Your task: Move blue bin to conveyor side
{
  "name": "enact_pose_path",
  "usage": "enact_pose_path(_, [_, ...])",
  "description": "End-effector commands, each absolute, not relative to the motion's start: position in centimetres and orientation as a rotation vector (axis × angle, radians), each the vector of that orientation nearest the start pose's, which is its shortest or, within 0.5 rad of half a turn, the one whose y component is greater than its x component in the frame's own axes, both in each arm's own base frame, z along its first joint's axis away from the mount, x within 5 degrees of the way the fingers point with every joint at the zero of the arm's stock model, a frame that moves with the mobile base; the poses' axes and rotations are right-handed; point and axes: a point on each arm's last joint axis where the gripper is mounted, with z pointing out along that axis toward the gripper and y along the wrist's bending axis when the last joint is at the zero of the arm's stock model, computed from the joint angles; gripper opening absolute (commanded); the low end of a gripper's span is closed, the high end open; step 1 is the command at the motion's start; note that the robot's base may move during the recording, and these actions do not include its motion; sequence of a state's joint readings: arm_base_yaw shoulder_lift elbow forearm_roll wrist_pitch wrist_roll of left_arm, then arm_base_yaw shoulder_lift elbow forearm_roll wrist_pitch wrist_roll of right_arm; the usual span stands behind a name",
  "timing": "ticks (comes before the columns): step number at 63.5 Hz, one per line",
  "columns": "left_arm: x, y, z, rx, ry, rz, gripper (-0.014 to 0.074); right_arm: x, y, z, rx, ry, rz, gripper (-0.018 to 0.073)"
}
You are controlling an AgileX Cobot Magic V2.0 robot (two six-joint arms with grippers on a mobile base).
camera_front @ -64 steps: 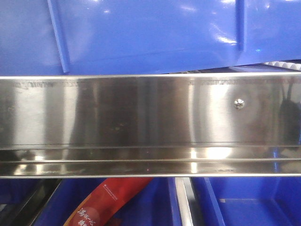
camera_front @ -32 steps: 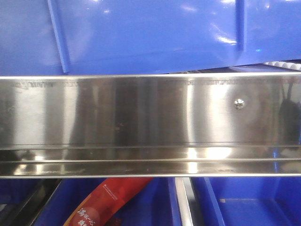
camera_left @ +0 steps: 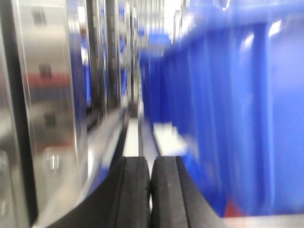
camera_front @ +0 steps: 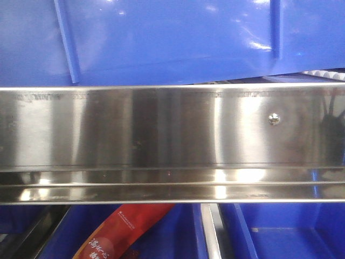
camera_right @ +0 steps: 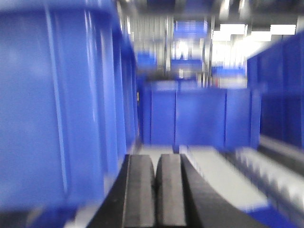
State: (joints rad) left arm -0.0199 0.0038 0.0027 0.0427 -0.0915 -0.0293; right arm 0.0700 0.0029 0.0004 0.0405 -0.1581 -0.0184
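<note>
The blue bin (camera_front: 172, 38) fills the top of the front view, its glossy wall with raised ribs standing just behind a steel rail. In the blurred left wrist view the blue bin (camera_left: 247, 118) rises close on the right of my left gripper (camera_left: 151, 164), which is shut with nothing between its black pads. In the right wrist view the blue bin (camera_right: 57, 109) stands close on the left of my right gripper (camera_right: 155, 161), also shut and holding nothing. Whether either gripper touches the wall is not visible. The conveyor is out of view.
A shiny stainless-steel rail (camera_front: 161, 129) crosses the front view. Below it are more blue bins (camera_front: 285, 232), one holding a red packet (camera_front: 116, 232). A steel rack (camera_left: 42, 95) runs along the left arm's left. Other blue bins (camera_right: 190, 114) stand ahead of the right gripper, with rollers (camera_right: 270, 171) to its right.
</note>
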Motion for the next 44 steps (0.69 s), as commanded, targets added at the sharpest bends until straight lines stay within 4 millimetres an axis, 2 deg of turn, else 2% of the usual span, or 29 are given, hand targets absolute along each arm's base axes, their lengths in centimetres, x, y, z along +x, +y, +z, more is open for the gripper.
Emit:
enact_pose_path(1, [5.3, 0.0, 23.2, -0.033, 1.305, -0.064, -0.0008, 4.9, 0.3, 24.7, -0.031, 1.222, 0.065, -0.0089])
enact_pose_path(8, [4.7, -0.1, 25.7, -0.113, 1.335, -0.169, -0.0008, 3.9, 0.3, 27.9, -0.039, 1.291, 0.069, -0.0089])
enact_pose_path(16, [3.5, -0.2, 29.4, -0.092, 1.346, -0.179, -0.0008, 2.4, 0.3, 31.5, -0.051, 1.400, 0.073, -0.0089])
enact_pose_path(24, [3.5, -0.3, 32.4, -0.068, 1.413, -0.159, -0.0008, 2.3, 0.3, 35.2, -0.057, 1.461, 0.073, -0.0089])
enact_pose_path(29, [4.3, -0.5, 34.5, -0.061, 1.511, -0.160, -0.0008, 3.0, 0.4, 37.9, -0.064, 1.518, 0.070, -0.0089])
enact_pose_path(34, [5.6, -0.6, 36.9, -0.055, 1.598, -0.160, -0.0008, 4.6, 0.5, 40.5, -0.069, 1.599, 0.070, -0.0089])
enact_pose_path(44, [9.0, -0.7, 41.3, -0.038, 1.787, -0.144, -0.0008, 7.3, 0.7, 45.1, -0.083, 1.772, 0.069, -0.0089])
